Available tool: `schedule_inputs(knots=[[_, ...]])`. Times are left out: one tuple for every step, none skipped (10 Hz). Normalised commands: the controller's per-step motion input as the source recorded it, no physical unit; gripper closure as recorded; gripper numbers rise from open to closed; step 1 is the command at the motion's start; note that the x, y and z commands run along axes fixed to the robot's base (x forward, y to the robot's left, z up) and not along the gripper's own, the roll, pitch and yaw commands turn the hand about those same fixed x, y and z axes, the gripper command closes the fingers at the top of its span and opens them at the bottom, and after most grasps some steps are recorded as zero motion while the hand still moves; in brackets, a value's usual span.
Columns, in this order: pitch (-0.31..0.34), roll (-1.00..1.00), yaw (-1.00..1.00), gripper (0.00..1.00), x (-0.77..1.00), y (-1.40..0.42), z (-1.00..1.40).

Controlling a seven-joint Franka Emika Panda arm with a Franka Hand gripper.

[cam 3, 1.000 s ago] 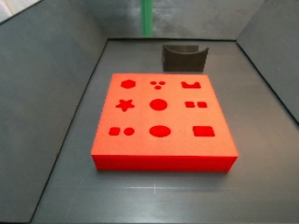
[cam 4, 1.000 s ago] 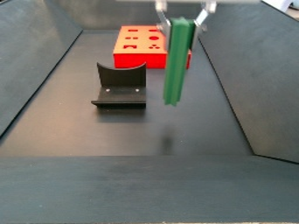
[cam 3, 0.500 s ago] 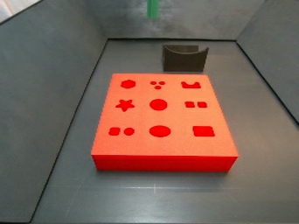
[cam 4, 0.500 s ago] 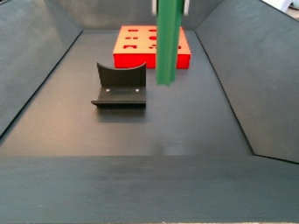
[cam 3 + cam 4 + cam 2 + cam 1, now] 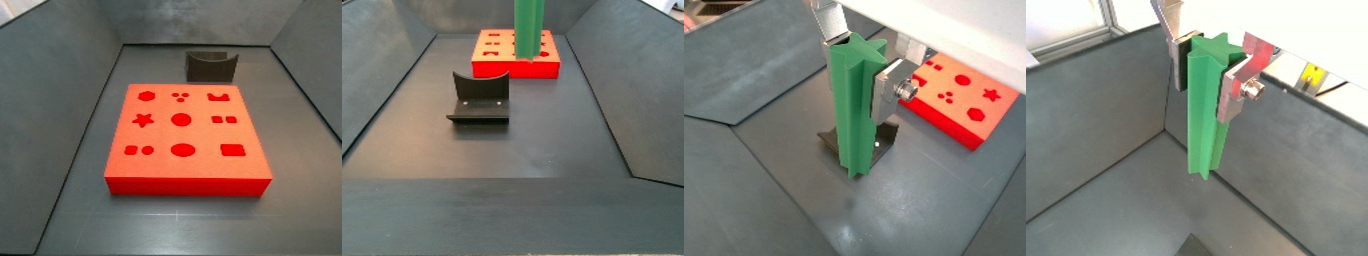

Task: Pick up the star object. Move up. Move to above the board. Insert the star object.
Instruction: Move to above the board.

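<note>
My gripper (image 5: 1209, 55) is shut on the star object (image 5: 1203, 120), a long green star-section peg hanging upright between the silver fingers (image 5: 1240, 78). It shows the same way in both wrist views, gripper (image 5: 858, 65) on peg (image 5: 850, 110). In a side view the peg (image 5: 531, 30) hangs high, its top and the gripper cut off by the frame edge, its lower end drawn in front of the red-orange board (image 5: 489, 70). From the wrist the board (image 5: 958, 95) lies off to one side. The board (image 5: 207, 135) shows its shaped holes; peg and gripper are out of that view.
The dark fixture (image 5: 478, 100) stands on the floor in front of the board, and shows below the peg in a wrist view (image 5: 885, 143) and behind the board in a side view (image 5: 211, 66). Grey sloping walls enclose the floor.
The peg has risen with the gripper and shifted toward the board. In one side view it has left the frame at the top.
</note>
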Motion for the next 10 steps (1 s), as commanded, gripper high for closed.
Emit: schedule_inputs(knots=[[0.219,-0.19,-0.09,1.00,-0.11,-1.00,0.07],[0.212,-0.19,-0.09,1.00,-0.10,-1.00,0.05],[0.118,-0.13,-0.02,1.00,-0.11,-1.00,0.06],[0.018,-0.10,0.01,1.00,-0.11,-1.00,0.06],[-0.006,-0.05,0.01,1.00,-0.11,-1.00,0.06],[-0.004,-0.02,0.01,1.00,-0.12,-1.00,0.06],[0.002,-0.02,0.01,1.00,-0.12,-1.00,0.06],[0.005,-0.02,0.01,1.00,-0.12,-1.00,0.06],[0.006,-0.01,0.01,1.00,-0.12,-1.00,0.06],[-0.001,0.00,0.01,1.00,-0.12,-1.00,0.07]])
